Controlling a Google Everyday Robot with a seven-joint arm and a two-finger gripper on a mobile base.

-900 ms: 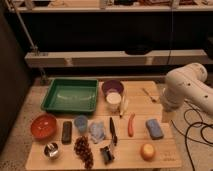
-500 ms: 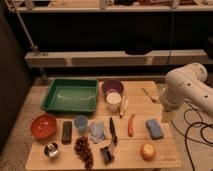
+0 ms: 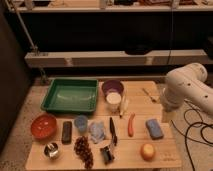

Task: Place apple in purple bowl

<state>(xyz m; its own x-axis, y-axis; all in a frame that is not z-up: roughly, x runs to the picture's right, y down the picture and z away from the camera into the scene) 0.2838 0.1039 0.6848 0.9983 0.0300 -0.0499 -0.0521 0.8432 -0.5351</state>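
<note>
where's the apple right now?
Camera view: the apple sits at the table's near right corner, just in front of the blue sponge, right of the carrot. The white arm stands beside the table's right edge; its tool isn't visible.

The arm [image 3: 186, 89] is white, made of thick, smooth, rounded shells; its hand is out of sight.

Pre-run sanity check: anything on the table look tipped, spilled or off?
Nothing stands out. The apple sits intact front-right, the purple bowl upright behind the white cup, no spills. The arm is at the table's right edge; the gripper isn't visible.
</note>
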